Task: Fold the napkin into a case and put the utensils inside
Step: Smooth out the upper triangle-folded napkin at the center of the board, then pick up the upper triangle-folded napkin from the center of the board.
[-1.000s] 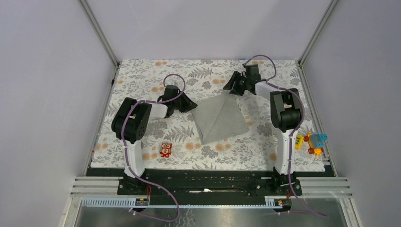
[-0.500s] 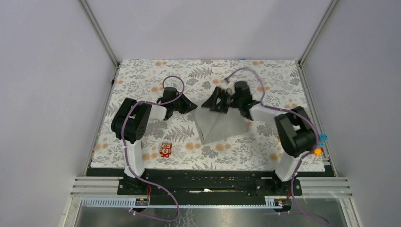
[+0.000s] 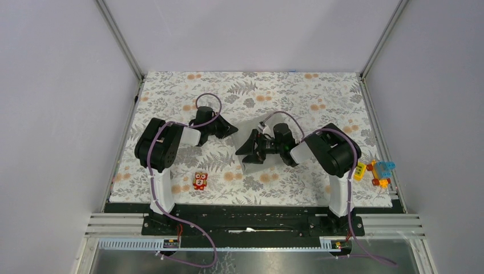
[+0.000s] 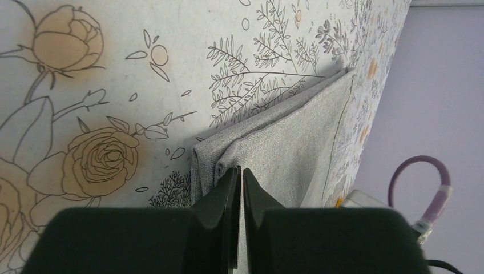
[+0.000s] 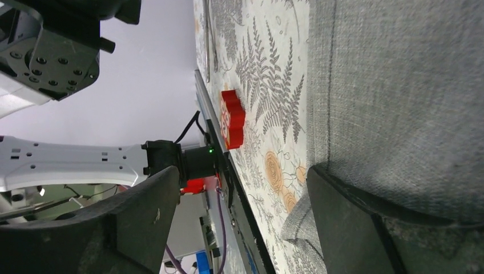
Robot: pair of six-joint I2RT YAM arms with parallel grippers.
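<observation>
Top view: your left gripper [image 3: 231,130] sits at the left edge of the napkin [image 3: 249,127], mid-frame. The right gripper [image 3: 246,154] is low over its near corner.
Left wrist: jaws pressed together, pinching the napkin corner, lower centre.
Right wrist: fingers spread wide. Napkin fills the right side, red toy [image 5: 232,120] left of it.

The left arm [image 3: 162,142] stretches forward, and the left gripper [image 4: 238,170] is low, with its fingers almost pressed together. The right arm [image 3: 337,153] bends leftward, and the right gripper [image 5: 241,171] is low, with jaws wide apart.
</observation>
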